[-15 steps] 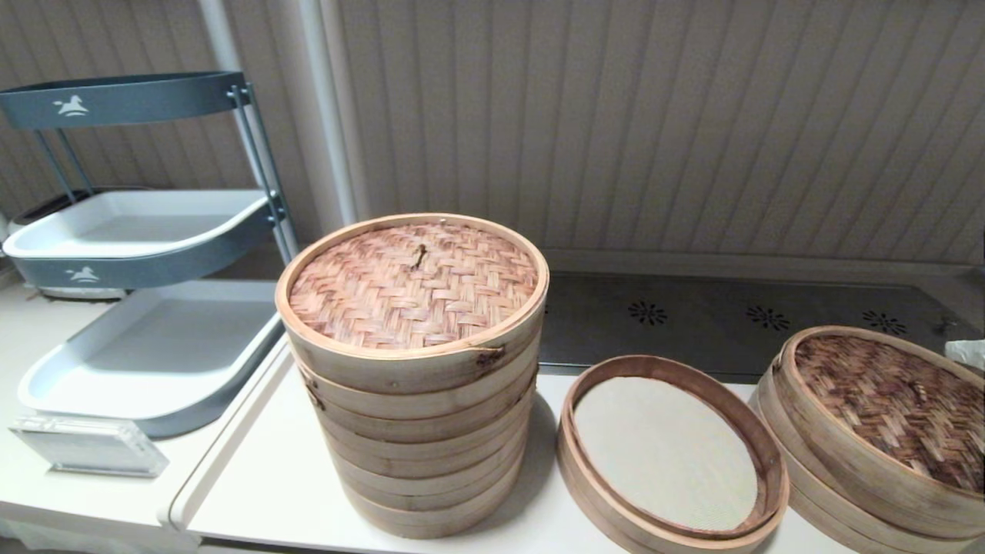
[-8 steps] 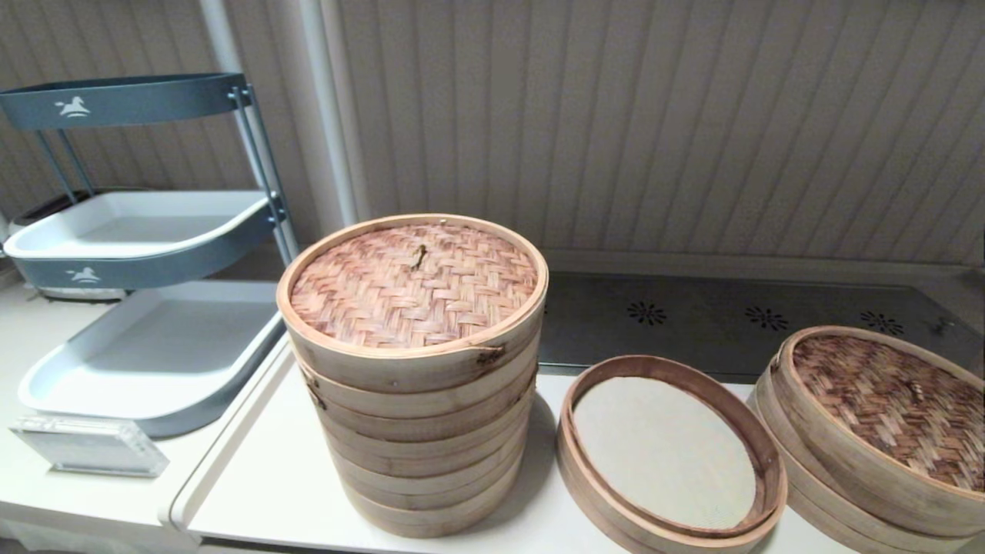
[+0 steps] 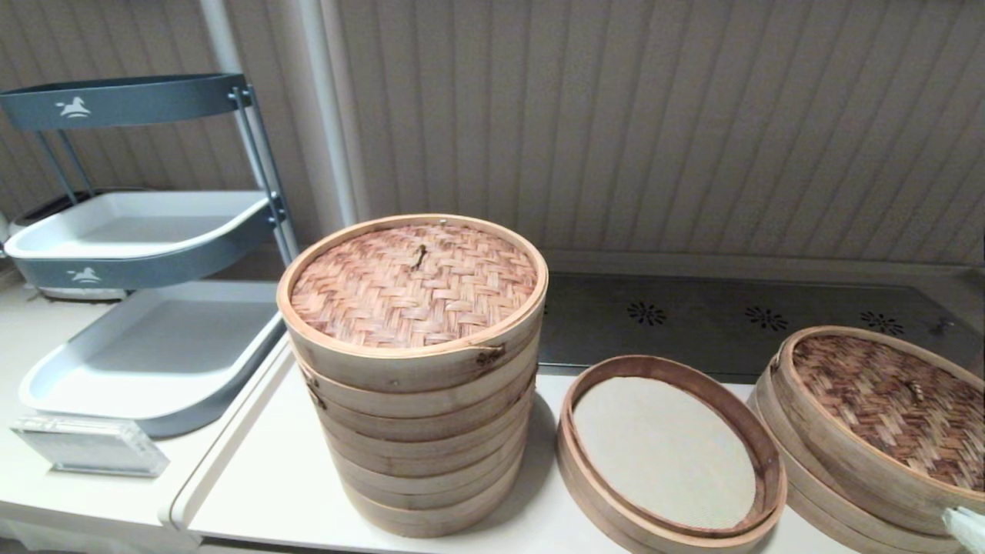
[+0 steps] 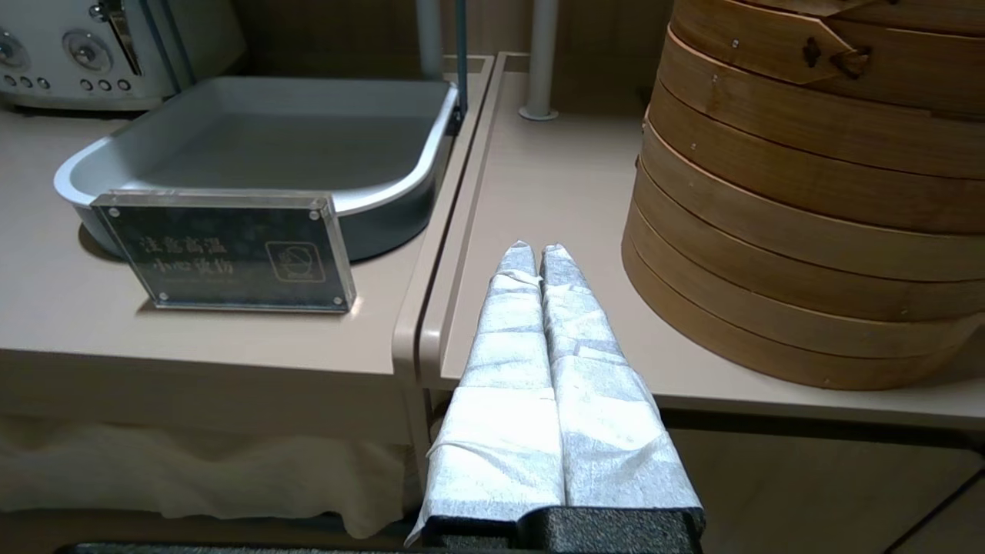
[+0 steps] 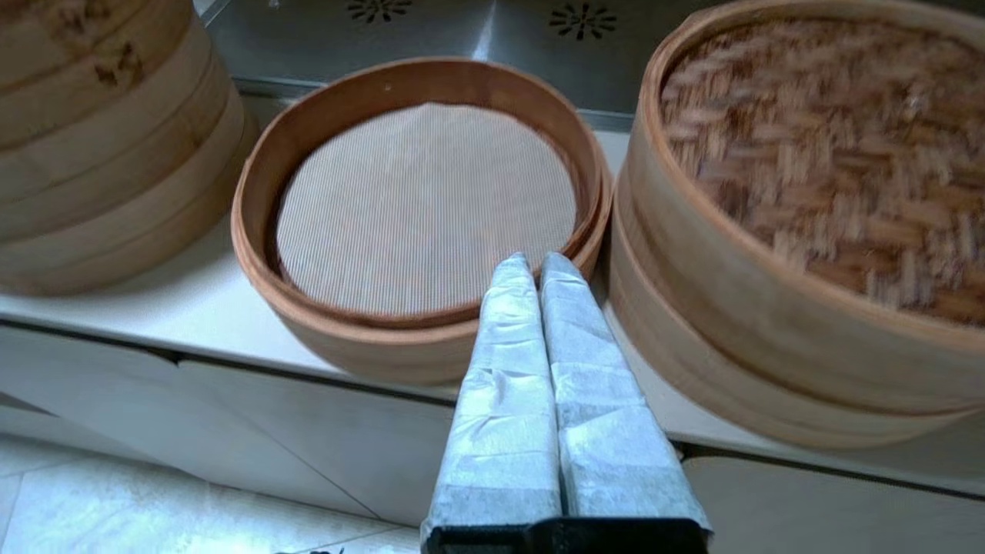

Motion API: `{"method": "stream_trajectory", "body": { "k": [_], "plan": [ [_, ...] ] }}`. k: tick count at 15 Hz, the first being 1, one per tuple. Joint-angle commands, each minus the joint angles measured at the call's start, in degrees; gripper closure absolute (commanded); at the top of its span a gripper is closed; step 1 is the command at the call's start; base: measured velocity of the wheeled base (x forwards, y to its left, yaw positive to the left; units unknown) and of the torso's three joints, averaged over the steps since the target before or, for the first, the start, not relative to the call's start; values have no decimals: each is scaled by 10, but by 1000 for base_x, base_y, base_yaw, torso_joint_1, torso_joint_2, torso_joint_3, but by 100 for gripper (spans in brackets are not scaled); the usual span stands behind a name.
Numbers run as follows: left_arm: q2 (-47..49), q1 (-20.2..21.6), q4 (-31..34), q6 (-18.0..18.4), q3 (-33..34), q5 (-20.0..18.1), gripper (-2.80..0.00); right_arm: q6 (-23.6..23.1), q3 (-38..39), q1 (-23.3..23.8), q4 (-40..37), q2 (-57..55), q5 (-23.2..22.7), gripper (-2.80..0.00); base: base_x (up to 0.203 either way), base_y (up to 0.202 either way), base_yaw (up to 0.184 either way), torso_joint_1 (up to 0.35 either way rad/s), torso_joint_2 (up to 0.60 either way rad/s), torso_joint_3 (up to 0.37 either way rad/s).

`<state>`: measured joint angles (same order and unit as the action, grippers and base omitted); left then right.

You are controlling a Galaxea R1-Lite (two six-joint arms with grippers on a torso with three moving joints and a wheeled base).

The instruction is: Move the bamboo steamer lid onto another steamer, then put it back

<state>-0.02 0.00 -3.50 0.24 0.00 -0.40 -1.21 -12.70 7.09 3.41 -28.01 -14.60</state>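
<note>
The bamboo steamer lid [image 3: 885, 404], dark-brown woven with a pale hoop, sits on a low steamer at the table's right; it shows again in the right wrist view [image 5: 816, 146]. To its left lies the other steamer [image 3: 663, 362], a brown ring with a beige mesh liner [image 5: 423, 200]. My right gripper [image 5: 535, 261] is shut and holds nothing. It hovers at the table's front edge, by the gap between the ring and the lidded steamer, and only its tip [image 3: 966, 527] shows in the head view. My left gripper [image 4: 536, 250] is shut and idle near the tall steamer's base.
A tall many-tiered pale steamer [image 3: 419, 431] with a reddish-tan woven lid [image 3: 412, 285] stands left of the ring. Grey shelf trays [image 3: 146, 354] and an acrylic sign [image 3: 88, 450] sit on the left counter. A perforated steel panel [image 3: 731, 315] runs behind the steamers.
The right gripper's tip showed at the right edge beside the dark lid one second ago, left the view, and now shows at the bottom right corner. The lid has not moved.
</note>
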Motion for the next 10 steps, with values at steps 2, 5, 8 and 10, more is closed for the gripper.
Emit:
{"method": "stream_trajectory", "body": {
  "k": [2,5,8,10],
  "plan": [
    [-1,0,0,0,14,0,0,-1,68,-3,33,59,1,0,0,0,0,0,0,0],
    [-1,0,0,0,14,1,0,-26,124,6,59,106,2,0,0,0,0,0,0,0],
    [-1,0,0,0,14,0,0,-68,133,8,57,125,12,0,0,0,0,0,0,0],
    [-1,1,0,0,14,0,0,-76,131,-5,52,121,14,0,0,0,0,0,0,0]
  ]
}}
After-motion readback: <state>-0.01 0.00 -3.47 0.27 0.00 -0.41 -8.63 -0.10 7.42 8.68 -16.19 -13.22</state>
